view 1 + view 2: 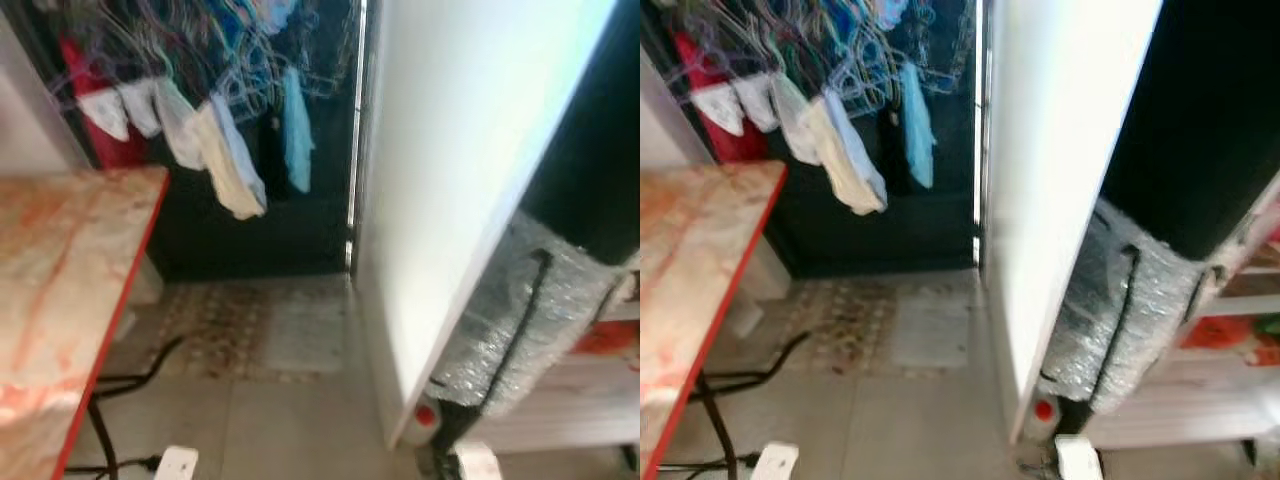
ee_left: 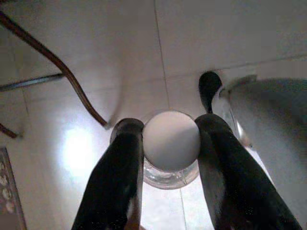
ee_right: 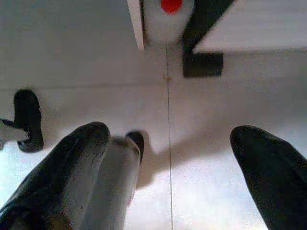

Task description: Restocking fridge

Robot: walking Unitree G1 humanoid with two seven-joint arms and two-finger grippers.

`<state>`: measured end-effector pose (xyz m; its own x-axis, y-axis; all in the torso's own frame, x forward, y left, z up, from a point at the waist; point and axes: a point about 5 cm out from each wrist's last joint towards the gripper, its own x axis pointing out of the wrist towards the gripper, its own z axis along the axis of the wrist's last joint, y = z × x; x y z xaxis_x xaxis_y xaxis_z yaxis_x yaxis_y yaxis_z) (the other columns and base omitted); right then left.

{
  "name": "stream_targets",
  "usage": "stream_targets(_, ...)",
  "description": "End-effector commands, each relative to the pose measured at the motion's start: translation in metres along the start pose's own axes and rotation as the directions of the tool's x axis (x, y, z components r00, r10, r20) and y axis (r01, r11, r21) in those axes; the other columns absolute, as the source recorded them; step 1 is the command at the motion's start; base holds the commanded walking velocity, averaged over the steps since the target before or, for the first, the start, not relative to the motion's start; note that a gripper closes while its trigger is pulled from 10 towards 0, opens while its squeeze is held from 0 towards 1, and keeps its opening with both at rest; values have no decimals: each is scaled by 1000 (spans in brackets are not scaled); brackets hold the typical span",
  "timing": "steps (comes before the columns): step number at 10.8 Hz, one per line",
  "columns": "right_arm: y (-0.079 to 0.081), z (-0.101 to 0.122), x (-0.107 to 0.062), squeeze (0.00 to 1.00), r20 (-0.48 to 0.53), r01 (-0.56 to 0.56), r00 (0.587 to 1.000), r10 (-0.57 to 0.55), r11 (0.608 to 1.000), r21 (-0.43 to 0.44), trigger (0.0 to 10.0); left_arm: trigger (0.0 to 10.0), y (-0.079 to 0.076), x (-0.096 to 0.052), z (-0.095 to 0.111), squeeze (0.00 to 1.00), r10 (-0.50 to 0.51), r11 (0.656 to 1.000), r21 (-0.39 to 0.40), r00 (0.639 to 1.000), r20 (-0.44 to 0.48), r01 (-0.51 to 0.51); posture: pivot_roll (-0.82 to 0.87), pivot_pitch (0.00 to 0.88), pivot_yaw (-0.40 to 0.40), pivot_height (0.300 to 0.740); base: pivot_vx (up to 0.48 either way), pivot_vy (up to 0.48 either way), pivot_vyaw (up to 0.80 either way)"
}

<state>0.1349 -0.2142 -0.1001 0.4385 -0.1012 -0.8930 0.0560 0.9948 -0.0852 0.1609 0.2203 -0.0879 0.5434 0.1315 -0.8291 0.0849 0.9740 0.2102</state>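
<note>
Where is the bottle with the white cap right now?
In the left wrist view, the bottle sits clamped between the left gripper's two black fingers, held above the pale tiled floor near a brown metal table leg.

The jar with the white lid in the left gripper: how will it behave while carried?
The jar looks like clear glass, so probably fragile and slippery. The left gripper pinches it near its round lid, so it may twist or slide. It seems rigid, unlikely to deform.
</note>
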Motion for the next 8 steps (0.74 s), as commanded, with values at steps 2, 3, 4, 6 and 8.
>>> stream_targets(2,3,3,1,0,2,-9,1000,9,1000,6,10000,10000,4,-1,-6,0,13,1000,0,1000,-21,-13,-20,80,17,740,0,0,0)
stream_targets(3,1,4,1,0,2,-5,1000,5,1000,4,10000,10000,4,-1,-6,0,14,1000,1,1000,-22,-14,-20,80,17,740,0,0,0)
stream_targets(4,-1,4,1,0,1,-2,1000,2,1000,4,10000,10000,4,-1,-6,0,14,1000,3,1000,-21,-14,-18,80,17,740,0,-247,0)
stream_targets(6,1,5,1,0,0,0,1000,0,1000,11,10000,10000,5,-1,-6,0,15,1000,4,1000,-21,-15,-17,79,18,740,0,-270,0)
stream_targets(8,2,4,1,0,0,2,1000,-2,1000,14,10000,10000,5,-1,-6,0,16,1000,7,1000,-21,-15,-16,77,19,740,0,-274,0)
